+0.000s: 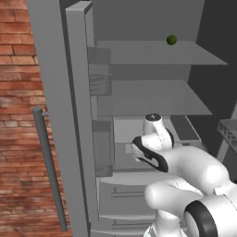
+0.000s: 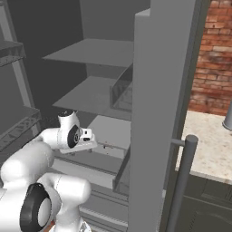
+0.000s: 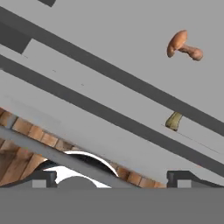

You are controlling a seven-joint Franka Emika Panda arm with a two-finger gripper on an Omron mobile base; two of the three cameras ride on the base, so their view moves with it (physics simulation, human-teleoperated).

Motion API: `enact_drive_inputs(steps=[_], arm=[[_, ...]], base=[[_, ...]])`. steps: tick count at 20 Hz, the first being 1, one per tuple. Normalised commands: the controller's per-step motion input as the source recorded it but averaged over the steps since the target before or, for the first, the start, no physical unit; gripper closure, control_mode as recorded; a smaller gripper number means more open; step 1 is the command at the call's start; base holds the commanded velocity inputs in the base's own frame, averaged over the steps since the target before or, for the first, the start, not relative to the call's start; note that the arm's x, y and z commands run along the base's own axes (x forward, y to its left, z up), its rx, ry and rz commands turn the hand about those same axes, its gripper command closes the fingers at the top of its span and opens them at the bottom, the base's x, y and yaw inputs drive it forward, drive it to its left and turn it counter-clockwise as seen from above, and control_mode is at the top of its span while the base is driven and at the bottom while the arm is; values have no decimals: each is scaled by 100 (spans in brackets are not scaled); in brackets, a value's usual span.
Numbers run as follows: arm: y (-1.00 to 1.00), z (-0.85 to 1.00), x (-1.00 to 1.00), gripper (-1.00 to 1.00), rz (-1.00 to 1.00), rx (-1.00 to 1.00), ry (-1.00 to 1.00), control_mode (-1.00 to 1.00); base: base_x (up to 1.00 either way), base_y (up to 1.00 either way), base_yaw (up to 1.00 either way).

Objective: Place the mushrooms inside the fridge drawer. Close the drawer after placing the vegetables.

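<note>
- Hand view: the reddish-brown mushroom (image 3: 183, 45) lies on its side on the pale floor of the fridge drawer (image 3: 131, 65); a second pale stem (image 3: 174, 120) peeks out by a dark rail, its cap hidden.
- We judge placing largely done.
- Tool (image 3: 112, 177): tips spread wide, nothing held.
- Fridge drawer (image 1: 139, 132) stands pulled out; closing remains.

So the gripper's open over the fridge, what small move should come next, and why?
Probably draw the open, empty gripper back toward the front of the fridge drawer, ready to push it shut. The reddish-brown mushroom and the olive-brown mushroom both lie loose on pale grey flooring that looks like the drawer's, though that isn't certain.
</note>
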Motion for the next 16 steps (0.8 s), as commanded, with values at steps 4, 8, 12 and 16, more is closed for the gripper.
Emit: enact_drive_inputs(steps=[4, 8, 12, 16], arm=[[-32, -11, 54, -100, 0, 1, -8, -100], [-14, -11, 58, -100, 0, 1, -9, -100], [-7, -1, 63, -100, 0, 0, -8, -100], [-1, -3, 63, -100, 0, 0, -6, -100]], base=[[0, 0, 0], [0, 0, 0], [0, 0, 0], [0, 0, 0]])
